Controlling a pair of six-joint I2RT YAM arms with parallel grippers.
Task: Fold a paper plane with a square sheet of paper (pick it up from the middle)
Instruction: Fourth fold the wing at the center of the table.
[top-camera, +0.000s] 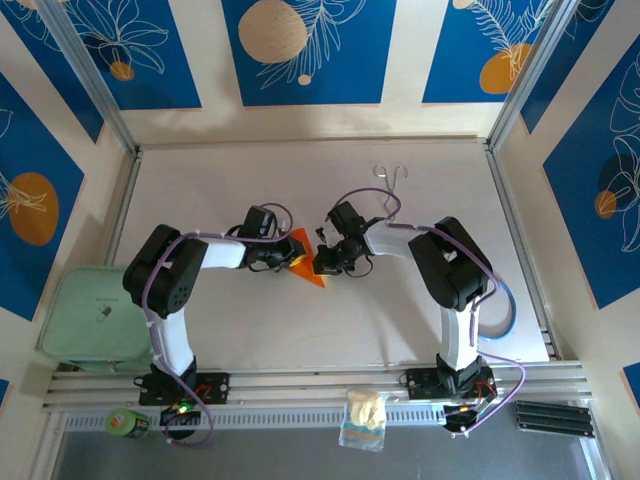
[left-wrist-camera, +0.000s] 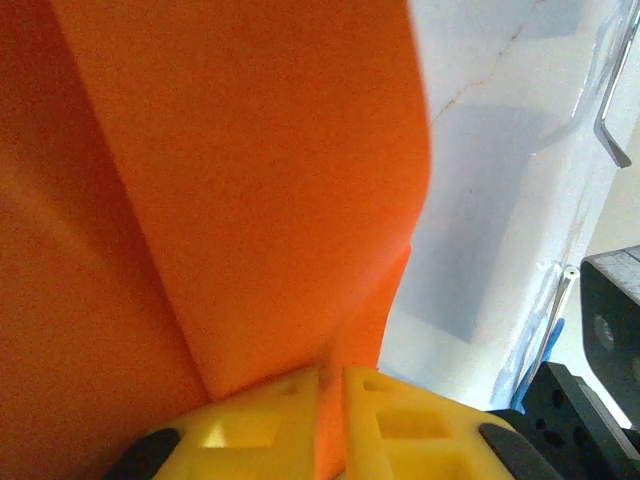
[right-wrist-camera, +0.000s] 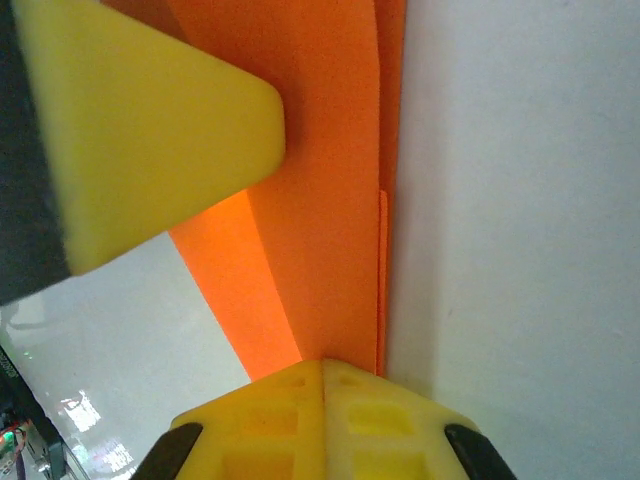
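From above, a white table (top-camera: 320, 330) sits inside an aluminium frame, with cream walls around it carrying blue panels printed with white leaves and orange and beige discs. Near the table's middle the left gripper (top-camera: 287, 259) and the right gripper (top-camera: 323, 263) meet nose to nose, and the square sheet of paper (top-camera: 305, 243), bright orange and already creased, lies between them on the surface. Thin metal tongs (top-camera: 389, 180) lie well apart toward the far edge. Left of the table stands a pale green lidded box (top-camera: 92, 316); what is in it cannot be told. On the near rail lies a small clear bag (top-camera: 363, 420) with pale yellowish contents, and a green roll of tape (top-camera: 124, 422) sits at the near left corner. At the left wrist, the left gripper (left-wrist-camera: 330, 400) has its yellow fingertips drawn narrow with orange paper showing in the open gap between them; the square sheet of paper (left-wrist-camera: 250, 200) rises from there in folded panels, the white table (left-wrist-camera: 500, 220) beside it. At the right wrist, the right gripper (right-wrist-camera: 322, 400) has its yellow tips pressed together, and the square sheet of paper (right-wrist-camera: 320, 200) runs down into their seam, so it is clamped there; a yellow pad of the other gripper (right-wrist-camera: 150, 130) overlaps the paper's upper left, with the table (right-wrist-camera: 520, 250) to the right.
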